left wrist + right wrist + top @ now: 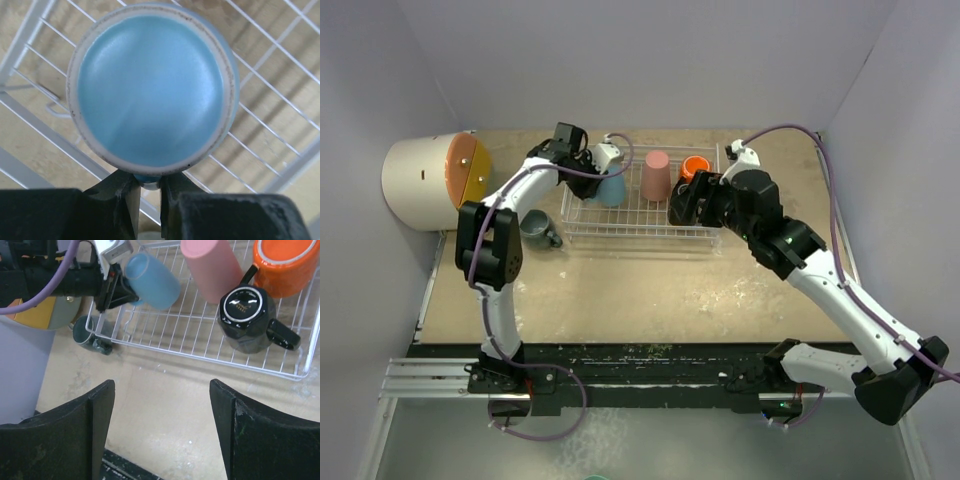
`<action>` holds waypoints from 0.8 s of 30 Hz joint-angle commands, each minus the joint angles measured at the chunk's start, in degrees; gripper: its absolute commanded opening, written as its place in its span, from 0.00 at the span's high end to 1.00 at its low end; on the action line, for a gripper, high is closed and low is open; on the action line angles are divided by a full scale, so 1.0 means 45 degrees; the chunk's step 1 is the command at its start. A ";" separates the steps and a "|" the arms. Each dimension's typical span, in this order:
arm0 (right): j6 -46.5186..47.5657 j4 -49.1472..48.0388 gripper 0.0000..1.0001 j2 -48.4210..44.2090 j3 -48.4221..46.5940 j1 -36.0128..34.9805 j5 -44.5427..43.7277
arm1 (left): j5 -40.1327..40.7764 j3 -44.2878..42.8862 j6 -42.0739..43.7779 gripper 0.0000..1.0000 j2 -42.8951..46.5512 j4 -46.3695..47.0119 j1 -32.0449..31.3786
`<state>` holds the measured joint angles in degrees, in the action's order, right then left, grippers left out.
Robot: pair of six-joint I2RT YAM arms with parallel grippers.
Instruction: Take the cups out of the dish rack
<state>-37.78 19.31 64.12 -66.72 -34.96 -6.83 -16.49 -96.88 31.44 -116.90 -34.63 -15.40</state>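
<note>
The left gripper (pixel 148 185) pinches the blue mug (pixel 150 90) by its handle, at the left end of the rack (pixel 195 335). The right gripper (pixel 161 385) is wide open above the surface (pixel 160 412). The black mug (pixel 245 315) has white writing underneath, too small to read.

Bright even light; soft shadows; sheen on light blue mug (pixel 150 90).

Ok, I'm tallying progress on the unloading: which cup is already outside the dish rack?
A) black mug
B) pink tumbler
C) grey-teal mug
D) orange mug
C: the grey-teal mug sits on the table just left of the dish rack, while the light blue mug, pink tumbler, orange mug and black mug are all inside its wire walls.
</note>
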 commanded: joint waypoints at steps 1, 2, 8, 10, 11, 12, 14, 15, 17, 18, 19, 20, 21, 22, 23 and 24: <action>0.2018 -0.2045 0.21 0.0071 0.0424 0.0034 -0.0676 | -0.1436 -0.0096 -0.1190 1.00 0.2397 -0.0275 0.0234; 0.2344 -0.2387 0.20 0.0093 0.0575 0.0025 -0.0739 | -0.1917 -0.0276 -0.1565 1.00 0.2549 -0.0400 0.0365; 0.5044 -0.6024 0.16 -0.0823 0.2858 -0.0081 -0.0547 | -0.6858 -0.1902 -0.4373 1.00 0.3638 -0.1593 0.1881; 0.5984 -0.7476 0.15 -0.1390 0.3588 -0.0146 -0.0320 | -0.8403 -0.2029 -0.5504 1.00 0.3948 -0.1360 0.2312; 0.6483 -0.8220 0.15 -0.1596 0.3942 -0.0176 -0.0177 | -0.8981 -0.2046 -0.6069 1.00 0.4120 -0.1200 0.2446; 0.6992 -0.8986 0.16 -0.1759 0.4247 -0.0204 0.0083 | -0.9576 -0.2031 -0.6652 1.00 0.4271 -0.0999 0.2538; 0.7892 -1.0409 0.18 -0.1955 0.4757 -0.0238 0.0599 | -1.0902 -0.1840 -0.8020 1.00 0.4573 -0.0380 0.2636; 0.8240 -1.0957 0.18 -0.1933 0.4866 -0.0251 0.0859 | -1.1618 -0.1553 -0.8849 1.00 0.4758 0.0190 0.2664; 0.8721 -1.1623 0.20 -0.1657 0.4731 -0.0256 0.1451 | -1.2911 -0.0589 -1.1790 1.00 0.5254 0.2238 0.2667; 0.8878 -1.1812 0.20 -0.1490 0.4536 -0.0244 0.1724 | -1.3378 0.0100 -1.3391 1.00 0.5602 0.3877 0.2661; 0.8986 -1.2081 0.20 -0.1308 0.4368 -0.0252 0.2017 | -1.3688 0.0855 -1.5051 1.00 0.5941 0.5856 0.2643; 0.9089 -1.2235 0.20 -0.1151 0.4217 -0.0267 0.2296 | -1.3905 0.1660 -1.6696 1.00 0.6335 0.7737 0.2641; 0.9237 -1.2560 0.21 -0.1014 0.4128 -0.0277 0.2582 | -1.4059 0.2271 -1.7969 1.00 0.6687 0.9542 0.2641; 0.9350 -1.2866 0.21 -0.0922 0.4075 -0.0268 0.2796 | -1.4137 0.2686 -1.9033 1.00 0.6960 1.0732 0.2616; 0.9441 -1.3310 0.21 -0.0825 0.4024 -0.0258 0.2934 | -1.4264 0.2931 -1.9735 1.00 0.7153 1.1567 0.2562; 0.9476 -1.3551 0.21 -0.0739 0.3933 -0.0258 0.3101 | -1.4353 0.3059 -2.0341 1.00 0.7334 1.2093 0.2479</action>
<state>-0.05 -30.02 59.48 -45.58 -35.83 1.45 -71.77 -86.37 -34.48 -89.23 -9.72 -3.81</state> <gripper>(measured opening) 0.794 0.191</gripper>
